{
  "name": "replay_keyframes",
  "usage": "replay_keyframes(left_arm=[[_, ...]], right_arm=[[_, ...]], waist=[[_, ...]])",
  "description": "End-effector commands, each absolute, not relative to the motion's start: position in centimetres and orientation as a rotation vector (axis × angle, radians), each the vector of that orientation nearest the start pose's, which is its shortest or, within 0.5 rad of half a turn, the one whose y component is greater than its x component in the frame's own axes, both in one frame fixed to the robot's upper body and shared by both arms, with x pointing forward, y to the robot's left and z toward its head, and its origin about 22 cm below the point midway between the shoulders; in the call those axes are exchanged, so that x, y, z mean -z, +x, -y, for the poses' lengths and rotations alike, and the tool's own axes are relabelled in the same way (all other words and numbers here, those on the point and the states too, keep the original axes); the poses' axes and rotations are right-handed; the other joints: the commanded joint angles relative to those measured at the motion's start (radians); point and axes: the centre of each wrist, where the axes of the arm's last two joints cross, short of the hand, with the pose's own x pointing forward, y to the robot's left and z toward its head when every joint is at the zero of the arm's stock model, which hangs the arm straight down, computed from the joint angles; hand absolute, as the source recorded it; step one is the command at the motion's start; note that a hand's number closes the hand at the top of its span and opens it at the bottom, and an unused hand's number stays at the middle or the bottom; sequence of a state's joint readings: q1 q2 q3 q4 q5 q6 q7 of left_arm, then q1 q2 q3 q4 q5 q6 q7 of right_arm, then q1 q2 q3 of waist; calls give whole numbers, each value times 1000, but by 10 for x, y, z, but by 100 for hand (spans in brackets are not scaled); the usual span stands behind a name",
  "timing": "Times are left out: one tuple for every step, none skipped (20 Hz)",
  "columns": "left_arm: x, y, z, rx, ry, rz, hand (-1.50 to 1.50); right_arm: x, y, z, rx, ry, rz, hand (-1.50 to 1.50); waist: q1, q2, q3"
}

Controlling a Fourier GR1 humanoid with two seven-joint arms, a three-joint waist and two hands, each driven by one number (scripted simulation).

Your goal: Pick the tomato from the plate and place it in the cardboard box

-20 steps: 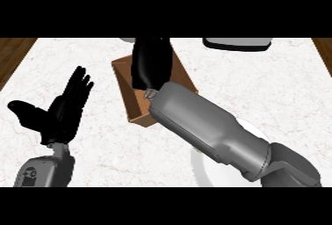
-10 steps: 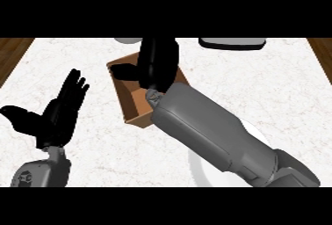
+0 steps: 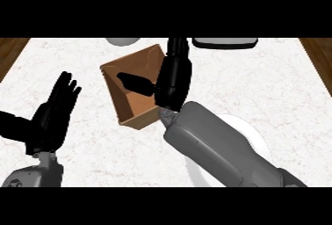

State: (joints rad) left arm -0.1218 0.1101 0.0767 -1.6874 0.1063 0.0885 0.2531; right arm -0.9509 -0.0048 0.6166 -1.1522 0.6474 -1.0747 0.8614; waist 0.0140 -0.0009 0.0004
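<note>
Right hand point(image 3: 170, 79) over cardboard box point(image 3: 133, 90), fingers straight, thumb spread inside box; tomato not visible, grip cannot be confirmed. Keep hand low over box centre before release. Left hand point(image 3: 52, 115) rests open, left of box; white plate point(image 3: 250, 136) just right of box

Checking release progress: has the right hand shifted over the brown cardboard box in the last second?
Yes. The right hand moved toward the brown cardboard box's right wall, uncovering its floor.

Open brown cardboard box point(image 3: 133, 103), white plate point(image 3: 250, 134)
</note>
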Motion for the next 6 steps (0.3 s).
replay_keyframes(left_arm=[[-49, 278, -249, -108, 79, 1556, 0], [-59, 257, -268, -116, 61, 1556, 0], [-52, 246, -271, -109, 76, 1543, 0], [-51, 262, -266, -121, 90, 1545, 0], [-53, 262, -274, -104, 68, 1545, 0], [-64, 264, -256, -120, 71, 1550, 0]], right_arm=[[-128, 318, 19, 171, -566, 1871, -150], [-127, 314, 2, 189, -557, 1896, -150], [-129, 312, 24, 176, -571, 1879, -150], [-128, 301, 25, 183, -556, 1895, -150], [-120, 294, 24, 173, -544, 1864, -150], [-115, 298, 34, 168, -560, 1883, -150]], waist=[[-28, 1, 0], [-9, -1, 0], [-15, -3, 0], [-24, -3, 0], [-20, -2, 0], [-14, 0, 0]])
